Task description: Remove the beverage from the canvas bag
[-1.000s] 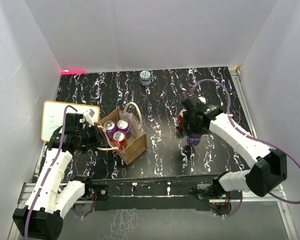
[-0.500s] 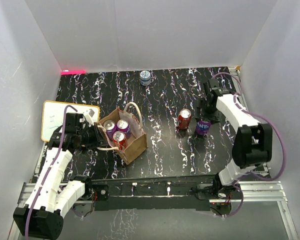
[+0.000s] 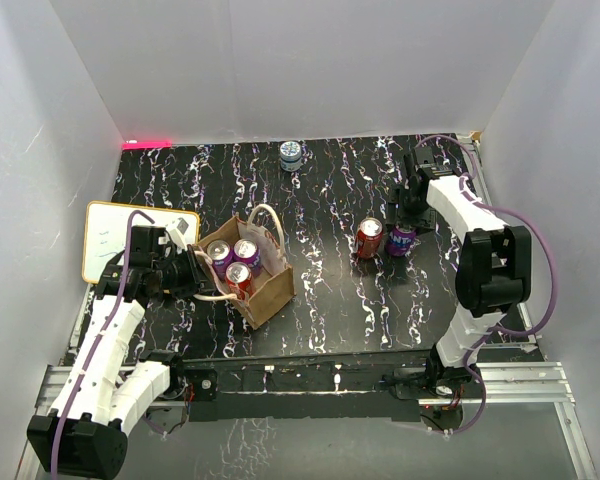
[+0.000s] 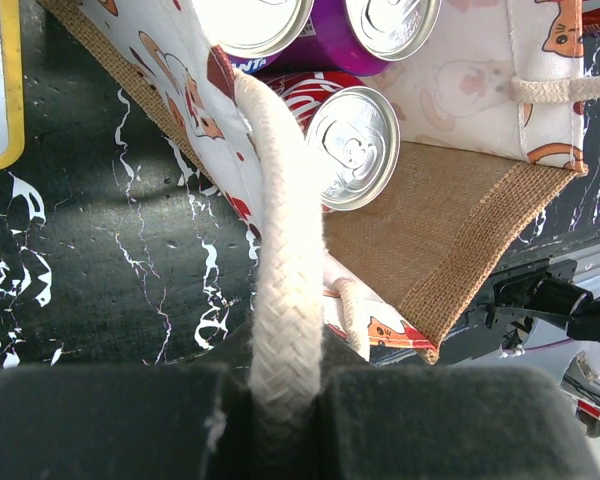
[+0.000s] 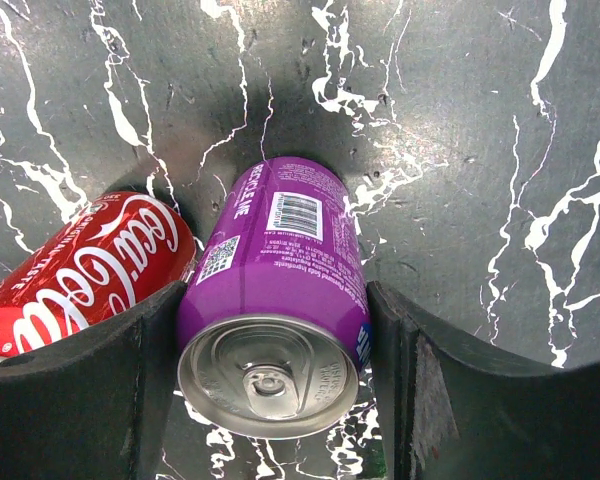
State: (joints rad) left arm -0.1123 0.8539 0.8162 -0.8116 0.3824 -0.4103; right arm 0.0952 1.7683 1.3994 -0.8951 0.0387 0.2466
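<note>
One white writing board with a yellow edge lay flat just left of the small tan-brown canvas bag, which stood open on the black marbled table. Between board and bag, the left gripper was clenched tight on the bag's cream rope handle, apparently steadying the bag. Inside the bag stood two purple soda cans and one red soda can, all upright with their silver tops showing. Well to the right of the bag, a red cola can and a purple aluminium can stood just beside each other on the table. The right gripper had its fingers against both sides of the purple aluminium can, grasping it. By the look of it, two drinks were already out, the second needing only to be let go. Three were left to lift from the bag, so under half the job was done if all had to come out.
</note>
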